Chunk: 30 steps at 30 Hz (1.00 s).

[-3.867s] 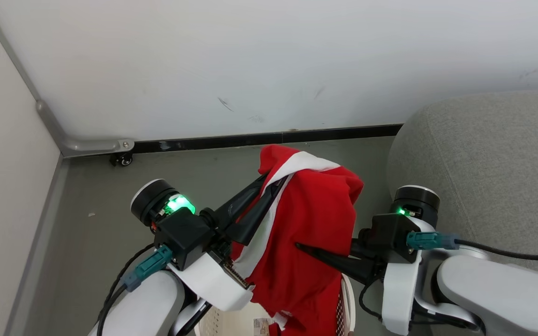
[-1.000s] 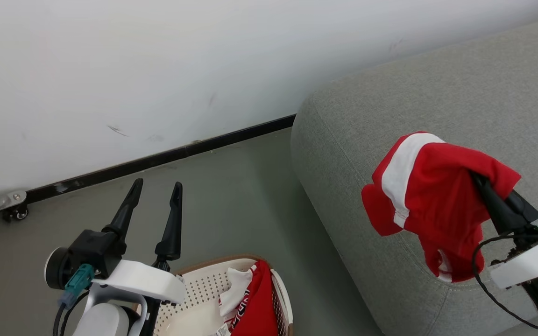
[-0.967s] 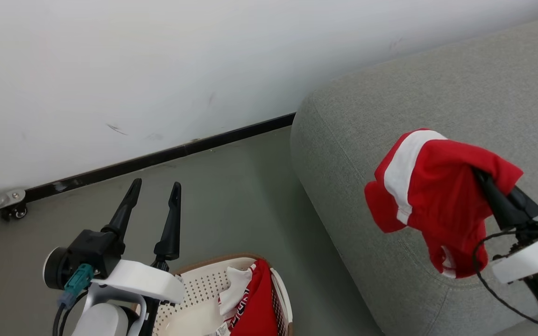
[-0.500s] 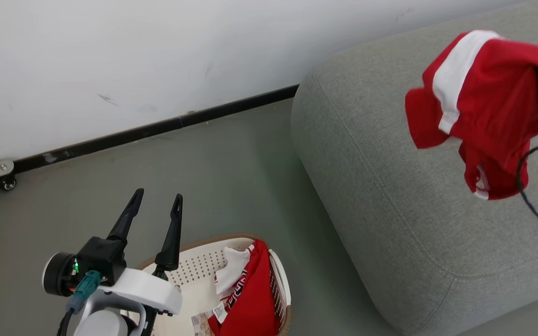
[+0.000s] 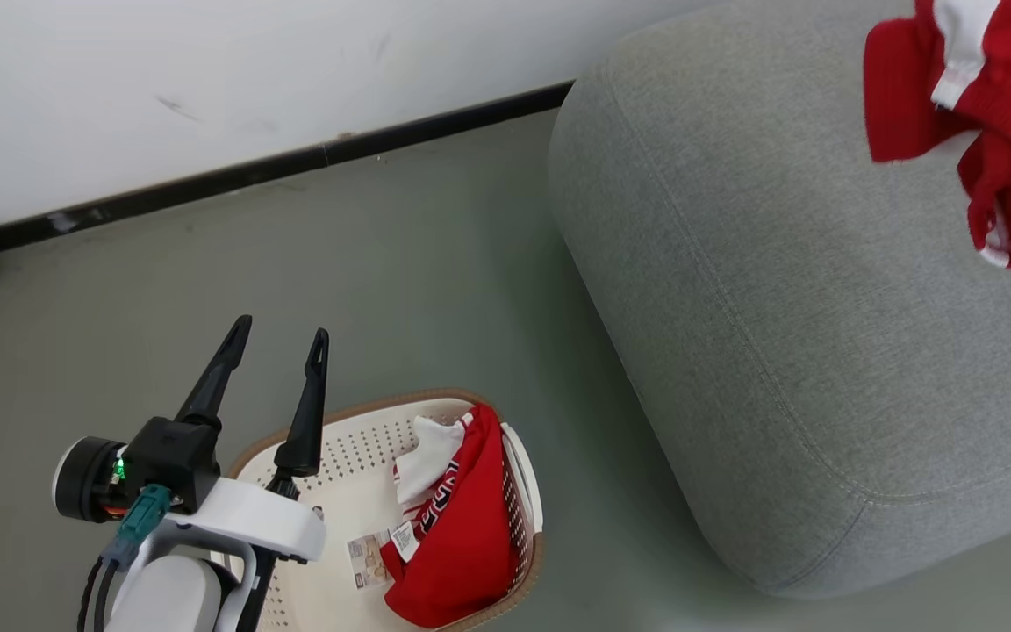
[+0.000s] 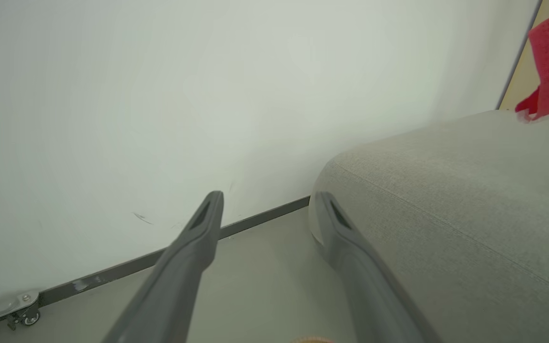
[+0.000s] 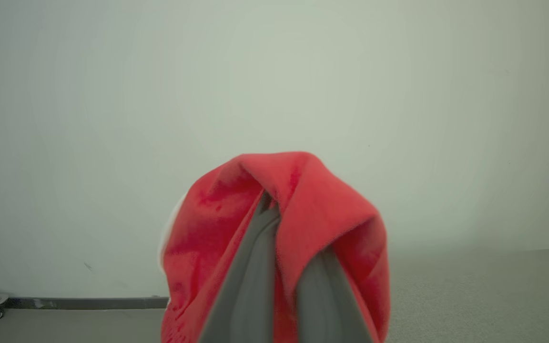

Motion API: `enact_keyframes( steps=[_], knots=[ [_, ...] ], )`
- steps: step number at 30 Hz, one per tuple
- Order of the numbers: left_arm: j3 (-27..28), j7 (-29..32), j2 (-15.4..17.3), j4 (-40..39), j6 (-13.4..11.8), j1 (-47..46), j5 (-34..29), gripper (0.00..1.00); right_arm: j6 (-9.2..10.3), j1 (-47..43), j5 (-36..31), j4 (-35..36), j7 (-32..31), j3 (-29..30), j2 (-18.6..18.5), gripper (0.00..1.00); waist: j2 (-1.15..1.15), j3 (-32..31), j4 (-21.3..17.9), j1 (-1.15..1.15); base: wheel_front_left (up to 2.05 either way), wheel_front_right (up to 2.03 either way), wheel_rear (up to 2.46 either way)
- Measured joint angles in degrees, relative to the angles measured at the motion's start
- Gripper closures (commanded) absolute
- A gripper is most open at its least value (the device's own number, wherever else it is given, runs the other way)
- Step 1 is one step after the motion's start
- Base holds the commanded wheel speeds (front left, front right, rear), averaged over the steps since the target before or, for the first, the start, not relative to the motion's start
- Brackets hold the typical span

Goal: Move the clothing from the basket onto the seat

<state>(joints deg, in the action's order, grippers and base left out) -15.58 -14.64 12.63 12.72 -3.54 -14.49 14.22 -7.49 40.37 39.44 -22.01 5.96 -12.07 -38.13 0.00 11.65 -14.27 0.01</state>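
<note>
Currently, my right pincer (image 7: 269,206) is pressed together on a red garment (image 7: 312,200), which hangs over the far right of the seat (image 5: 777,263); my left pincer (image 5: 282,326) stands spread and empty by the basket (image 5: 356,411), near left; more clothing (image 5: 462,544) lies inside. Risk: folds draped over my fingers may snag at release; fabric dropped near the seat's edge may slide to the floor (image 5: 383,263).

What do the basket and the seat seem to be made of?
The basket: probably moulded plastic, cream and smooth, given its rows of small holes; the brown rim looks woven, perhaps imitation. The seat: grey upholstery fabric, matt, with fine weave and stitched seams.
</note>
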Motion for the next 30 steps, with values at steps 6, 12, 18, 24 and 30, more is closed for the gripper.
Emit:
enact_keyframes(
  steps=[6,12,18,24,30],
  knots=[
    [0.01,0.00,1.62,-0.70,-0.01,-0.58,-1.15,0.00,0.00,4.26,1.37,-4.05,-0.69,2.49,-0.18,1.00,0.00,2.71,0.20,0.00,0.00,0.00,0.00],
    [-0.24,0.08,2.14,-2.65,-0.04,-2.49,-2.35,0.00,0.00,7.13,1.32,-8.40,-1.11,4.39,-2.21,1.00,0.00,5.28,0.61,0.00,0.00,0.00,0.00],
    [-0.93,1.22,3.13,-4.30,-0.04,-3.46,-3.46,0.00,0.00,8.11,1.30,-12.82,-1.09,4.54,-3.92,1.00,0.00,8.10,1.29,0.00,0.00,0.00,0.00],
    [-1.47,1.68,3.37,-6.01,-0.03,-4.71,-4.16,0.00,0.00,9.32,1.40,-15.52,-0.09,5.09,-4.60,1.00,0.00,10.38,1.91,0.00,0.00,0.00,0.00],
    [-2.00,2.11,3.56,-7.23,-0.03,-5.06,-5.12,0.00,0.00,9.34,1.37,-19.01,1.74,5.97,-5.00,1.00,0.00,12.39,2.49,0.00,0.00,0.00,0.00]
  ],
)
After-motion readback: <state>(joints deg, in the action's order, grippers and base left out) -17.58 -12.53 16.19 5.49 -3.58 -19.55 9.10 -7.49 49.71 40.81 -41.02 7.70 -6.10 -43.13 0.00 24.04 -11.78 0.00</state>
